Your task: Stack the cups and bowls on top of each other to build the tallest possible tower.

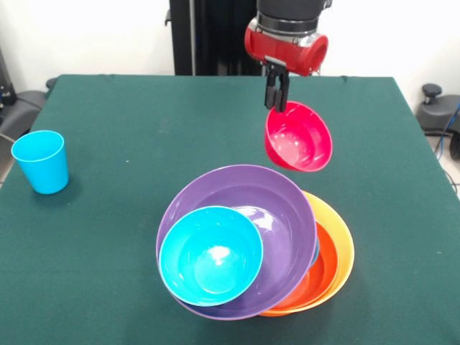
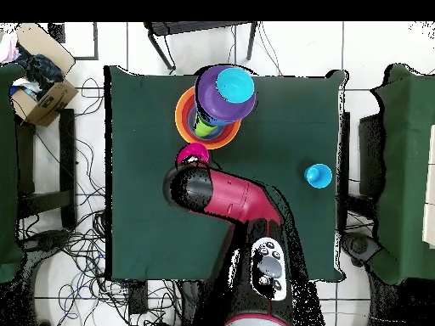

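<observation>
Front view: your pincer (image 1: 277,97) is pinching the rim of the pink bowl (image 1: 299,136), which hangs tilted below it, mouth turned toward the camera and clear of the table (image 1: 129,144). The tower (image 1: 251,244) stands nearer the camera than the pincer and a little toward the picture's left: an orange bowl (image 1: 343,248) at the bottom, a red-orange bowl (image 1: 323,269) in it, then the purple bowl (image 1: 277,208) with a blue bowl (image 1: 210,255) leaning against its near-left wall. The blue cup (image 1: 41,162) stands alone, well apart, far off to the picture's left of the pincer.

Overhead view: the arm hides the pincer itself; only a sliver of the pink bowl (image 2: 191,155) peeks out just beyond the arm's end. The tower (image 2: 219,106) lies farther from the base and slightly toward the picture's right, near the pink bowl but not touching it (something green shows inside the stack here, too hidden to name).

So I judge your next travel runs away from the base toward the purple bowl's open side, with the pink bowl levelled first.
</observation>
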